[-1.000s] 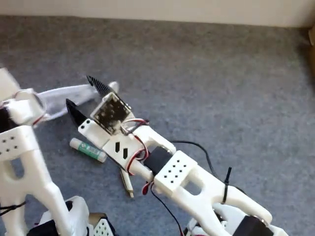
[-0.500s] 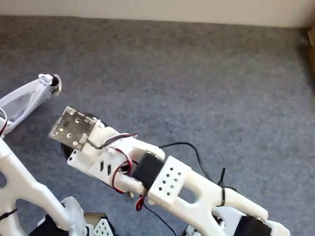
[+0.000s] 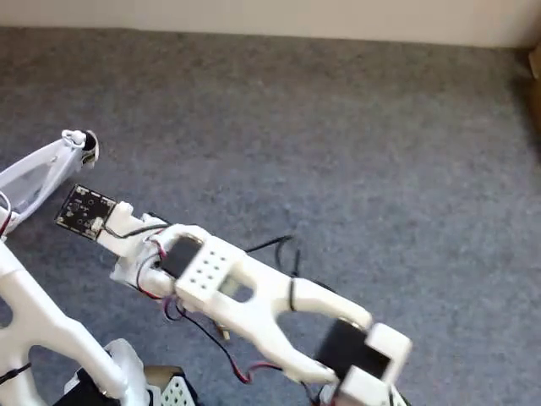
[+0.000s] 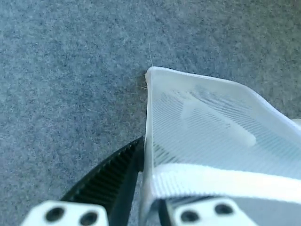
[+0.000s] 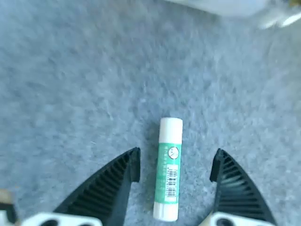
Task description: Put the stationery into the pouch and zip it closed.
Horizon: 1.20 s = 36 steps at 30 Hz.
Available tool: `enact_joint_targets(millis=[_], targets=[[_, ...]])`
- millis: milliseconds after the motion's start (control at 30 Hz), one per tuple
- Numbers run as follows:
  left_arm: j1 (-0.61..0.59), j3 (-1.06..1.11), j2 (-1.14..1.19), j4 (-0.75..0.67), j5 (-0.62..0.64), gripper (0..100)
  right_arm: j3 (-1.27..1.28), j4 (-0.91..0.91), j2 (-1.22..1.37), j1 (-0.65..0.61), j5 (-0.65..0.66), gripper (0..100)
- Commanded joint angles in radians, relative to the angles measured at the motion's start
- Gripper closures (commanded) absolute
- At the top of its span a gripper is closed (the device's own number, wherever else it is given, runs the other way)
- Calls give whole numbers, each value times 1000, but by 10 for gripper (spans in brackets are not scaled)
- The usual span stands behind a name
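Over the last second the right arm (image 3: pixel 211 271) had swung away from the pouch (image 3: pixel 38 173) and down across the glue stick, covering it from above. Its wrist camera looked straight down on the glue stick (image 5: pixel 168 169), which lay on the grey carpet (image 5: pixel 70 70) between the wide-apart fingers of the right gripper (image 5: pixel 176 151), touching neither. The left gripper (image 4: pixel 143 153) was clamped on the pouch's edge.

Grey felt-like carpet, pale cream wall strip (image 3: pixel 296 15) along its far edge, brown sliver (image 3: pixel 537 80) at the right border, soft even light.
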Motion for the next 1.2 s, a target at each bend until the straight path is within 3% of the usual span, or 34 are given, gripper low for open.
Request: enact_joint_targets(millis=[0,300,667,967,1167], targets=[[-10,1,-5,-23,12,970,-124,4,87,27,9,767],[-10,1,-5,-23,12,970,-303,41,351,90,9,767],[-10,2,-5,-23,12,970,-634,438,544,77,9,769],[-8,2,-4,-23,11,970,-946,667,725,79,14,980],[-8,2,-4,-23,8,970,-1135,819,785,84,11,994]])
